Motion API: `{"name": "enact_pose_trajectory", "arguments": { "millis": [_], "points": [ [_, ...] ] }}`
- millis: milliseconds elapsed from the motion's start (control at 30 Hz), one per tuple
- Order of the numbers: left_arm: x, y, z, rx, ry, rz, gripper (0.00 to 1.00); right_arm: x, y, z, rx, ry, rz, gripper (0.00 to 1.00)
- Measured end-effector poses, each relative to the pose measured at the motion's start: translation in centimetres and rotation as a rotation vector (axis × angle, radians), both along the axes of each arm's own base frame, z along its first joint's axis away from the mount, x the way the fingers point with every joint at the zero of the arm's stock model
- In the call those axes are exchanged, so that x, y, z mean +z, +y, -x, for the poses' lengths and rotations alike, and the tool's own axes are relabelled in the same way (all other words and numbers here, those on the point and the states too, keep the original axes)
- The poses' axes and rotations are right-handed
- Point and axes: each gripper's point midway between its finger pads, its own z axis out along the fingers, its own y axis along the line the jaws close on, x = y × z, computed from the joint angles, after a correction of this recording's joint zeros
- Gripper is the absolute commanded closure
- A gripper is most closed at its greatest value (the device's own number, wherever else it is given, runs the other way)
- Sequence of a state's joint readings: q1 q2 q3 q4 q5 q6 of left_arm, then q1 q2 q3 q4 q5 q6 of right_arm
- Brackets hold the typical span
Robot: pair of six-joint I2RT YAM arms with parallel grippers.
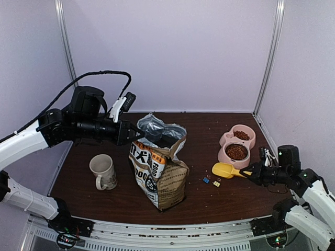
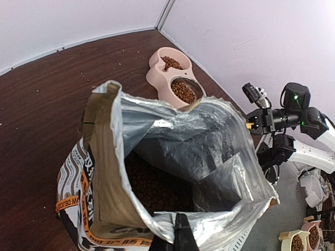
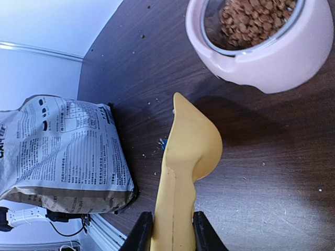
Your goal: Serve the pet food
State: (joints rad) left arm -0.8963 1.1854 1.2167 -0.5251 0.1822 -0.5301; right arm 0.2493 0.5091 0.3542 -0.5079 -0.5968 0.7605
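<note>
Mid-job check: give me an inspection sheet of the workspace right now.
Surface: dark brown table, pale crumbs scattered.
Job's things: bag upright, open, kibble inside; pink double bowl, kibble in both wells; yellow scoop beside it.
Clutter: mug left of bag; small blue and yellow clips by scoop.
End effectors: left end effector shut on bag's rim; right end effector shut on scoop handle.
Cables: black cable looped above left arm.
Surroundings: pale walls, metal corner poles.
</note>
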Motion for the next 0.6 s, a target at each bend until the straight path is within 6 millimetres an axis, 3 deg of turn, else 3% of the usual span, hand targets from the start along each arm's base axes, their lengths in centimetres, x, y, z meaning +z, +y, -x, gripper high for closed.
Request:
{"name": "enact_pose_trajectory", "arguments": {
  "millis": [100, 367, 533, 600],
  "points": [
    [0.0, 0.0, 0.1, -0.005, 0.003, 0.002, 1.00, -1.7, -0.2, 0.2, -0.031, 0.027, -0.013, 0.93],
    [0.0, -0.1, 0.1, -0.003, 0.017, 0.011, 1.00, -1.1, -0.7, -1.0, -0.080, -0.033, -0.009, 0.89],
    [0.0, -0.1, 0.1, -0.002, 0.020, 0.013, 1.00, -2.4, -0.9, -1.2, -0.104, -0.019, -0.010, 0.80],
    [0.0, -0.1, 0.1, -0.002, 0.020, 0.014, 1.00, -2.4, -1.0, -1.4, -0.117, -0.023, -0.016, 0.71]
  ]
}}
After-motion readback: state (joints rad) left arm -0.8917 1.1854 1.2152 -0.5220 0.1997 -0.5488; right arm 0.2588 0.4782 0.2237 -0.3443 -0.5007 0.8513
